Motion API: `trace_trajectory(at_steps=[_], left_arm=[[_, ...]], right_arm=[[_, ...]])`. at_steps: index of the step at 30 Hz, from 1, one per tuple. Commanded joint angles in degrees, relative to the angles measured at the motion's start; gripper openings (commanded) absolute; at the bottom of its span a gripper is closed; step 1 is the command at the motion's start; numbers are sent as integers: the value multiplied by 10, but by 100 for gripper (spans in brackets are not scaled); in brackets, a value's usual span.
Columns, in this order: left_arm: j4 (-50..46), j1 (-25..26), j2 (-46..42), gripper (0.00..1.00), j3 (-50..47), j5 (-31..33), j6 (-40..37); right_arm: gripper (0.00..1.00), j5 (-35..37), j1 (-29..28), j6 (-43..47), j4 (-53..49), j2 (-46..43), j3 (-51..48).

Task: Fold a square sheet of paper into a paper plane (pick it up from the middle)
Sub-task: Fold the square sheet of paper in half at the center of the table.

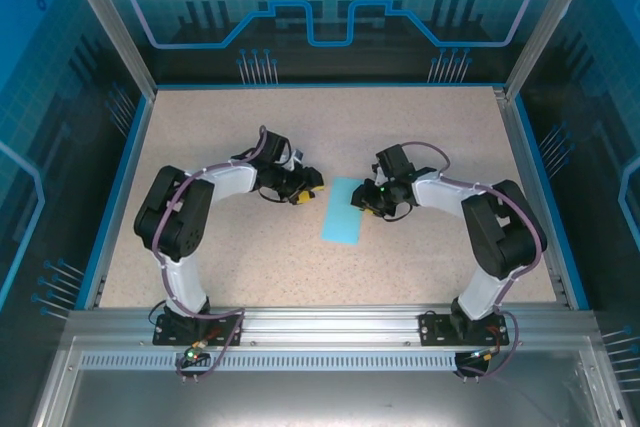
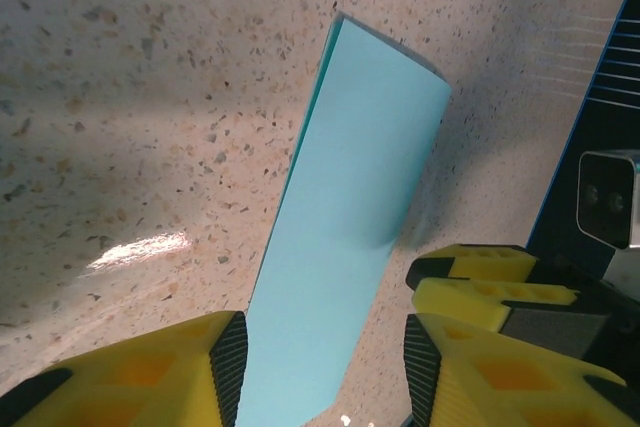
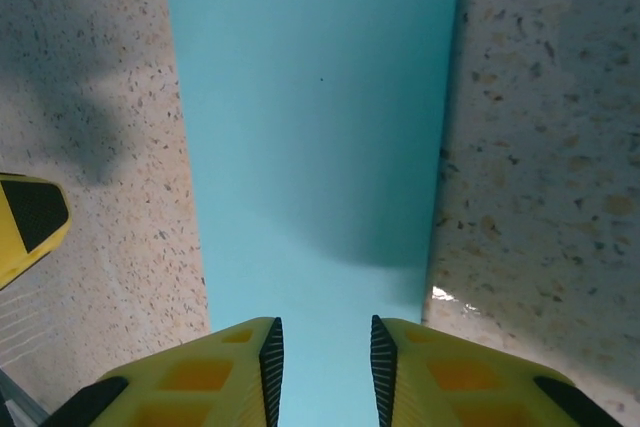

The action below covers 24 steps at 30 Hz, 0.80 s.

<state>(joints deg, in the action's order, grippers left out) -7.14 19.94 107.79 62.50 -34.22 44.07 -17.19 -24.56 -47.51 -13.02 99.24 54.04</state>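
Folded paper flat on desk, between left pincer and right pincer; both released, fingers apart.

Table: speckled beige top, blue-edged. On it: one light-cyan sheet of paper, a narrow rectangle, near centre.

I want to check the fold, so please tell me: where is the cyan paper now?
In the top view the cyan paper lies flat near the middle of the table, between the left gripper and the right gripper.
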Motion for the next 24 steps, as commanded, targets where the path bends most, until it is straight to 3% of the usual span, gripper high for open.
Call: trace_trajectory(at_steps=[1, 24], left_arm=[[-2, 1, 14, 49, 5, -25, 4], [-42, 26, 52, 50, 44, -24, -19]], right_arm=[[32, -10, -5, 4, -3, 16, 17], [32, 13, 1, 3, -4, 30, -8]])
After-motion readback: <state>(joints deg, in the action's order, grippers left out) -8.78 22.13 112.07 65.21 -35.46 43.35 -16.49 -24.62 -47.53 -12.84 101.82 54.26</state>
